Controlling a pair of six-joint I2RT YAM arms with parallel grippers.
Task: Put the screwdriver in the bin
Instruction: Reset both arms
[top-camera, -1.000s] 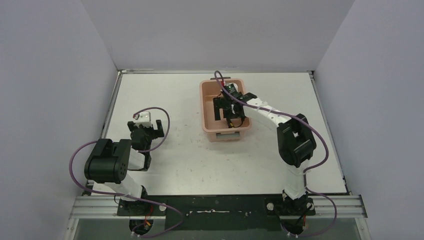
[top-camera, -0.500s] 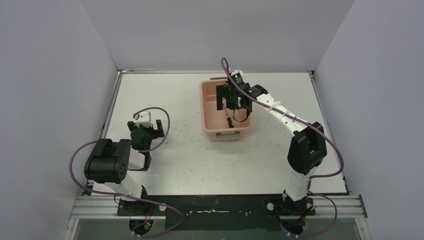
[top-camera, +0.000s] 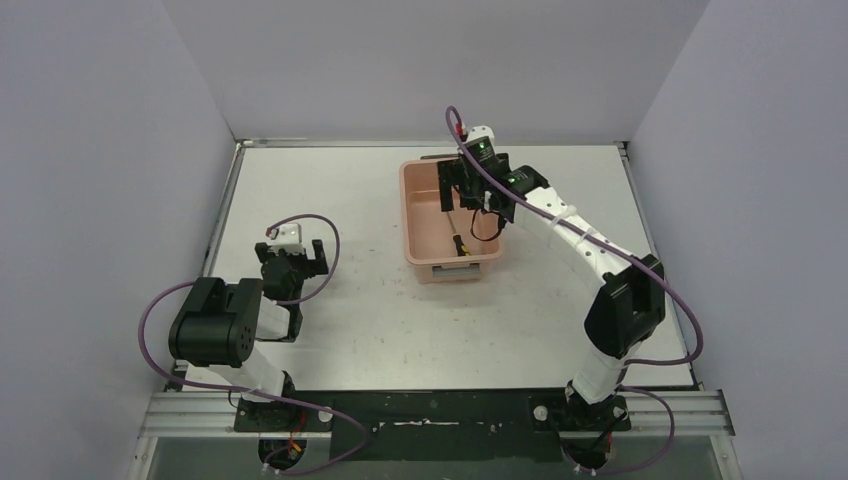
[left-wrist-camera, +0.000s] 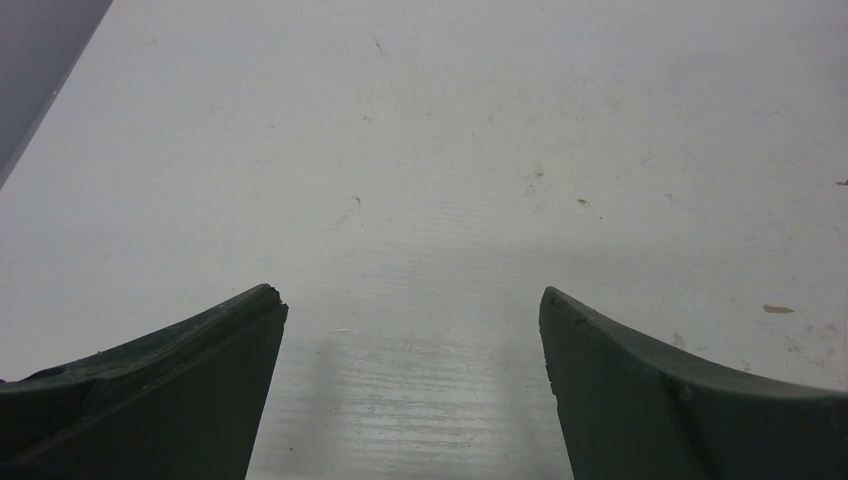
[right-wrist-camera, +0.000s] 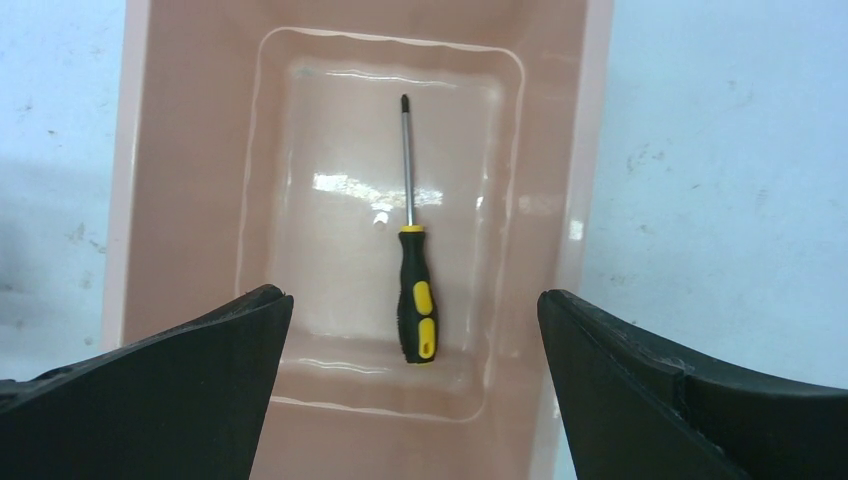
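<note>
The screwdriver (right-wrist-camera: 411, 232) lies flat on the floor of the bin (right-wrist-camera: 590, 150), tip toward the far end and handle toward the near wall, touching neither side wall. The right gripper (top-camera: 472, 195) hangs above it with its jaws spread wide and nothing between them, so the drop looks done and the step in hand is to get clear. That calls for a straight rise with the jaws kept apart, fingers inside the line of the rim until they are above it, and the cable (top-camera: 452, 125) kept off the bin's far edge so nothing drags the bin.

The left gripper (left-wrist-camera: 412, 300) is also spread, over bare table (top-camera: 330, 190).

From above, the right gripper covers the bin's far half, and the screwdriver's handle and much of its shaft show. In the wrist view the fingers cut off the near corners. How high the fingers sit above the rim cannot be told.
</note>
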